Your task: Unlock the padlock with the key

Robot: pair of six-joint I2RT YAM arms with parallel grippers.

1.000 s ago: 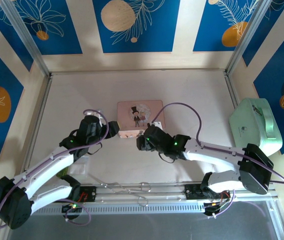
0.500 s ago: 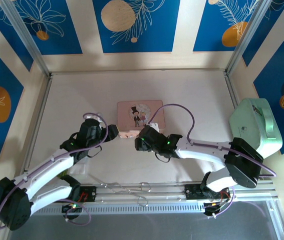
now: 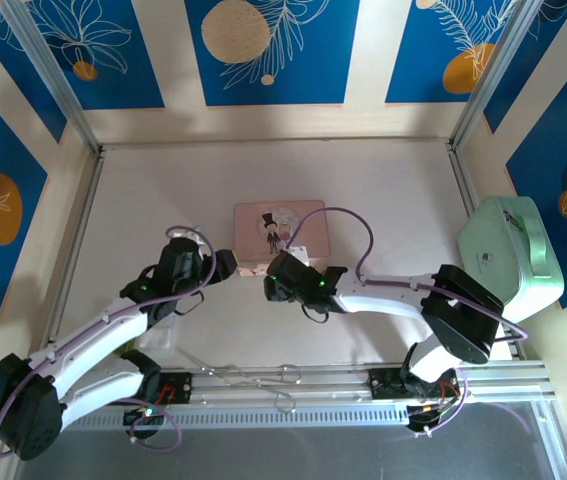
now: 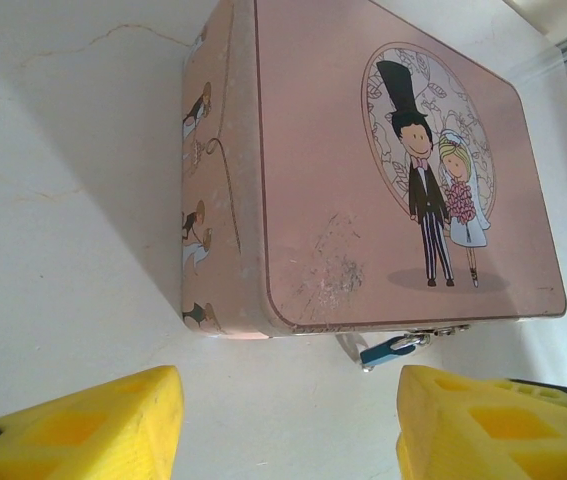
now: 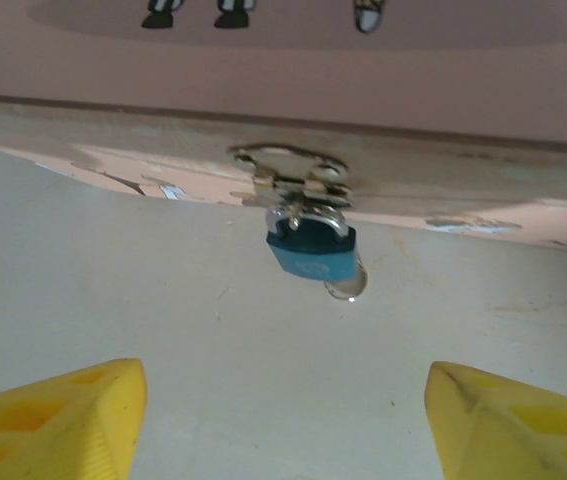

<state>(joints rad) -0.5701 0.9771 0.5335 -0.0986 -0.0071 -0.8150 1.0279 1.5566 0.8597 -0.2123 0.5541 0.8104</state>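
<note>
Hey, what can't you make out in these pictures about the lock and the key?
- Right wrist view: the silvery bit under the padlock is blurred; key or not, unclear.
- Same view: the shackle is tucked behind the clasp; locked or open, unclear.
- Left wrist view: padlock too small for detail.

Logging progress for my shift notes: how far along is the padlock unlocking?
Done: nothing visible; the padlock hangs closed on the pink box. In hand: the right gripper faces it, jaws open and empty; the left gripper is open too. Left: turning the key, seemingly the silvery bit under the lock, and opening it.
</note>
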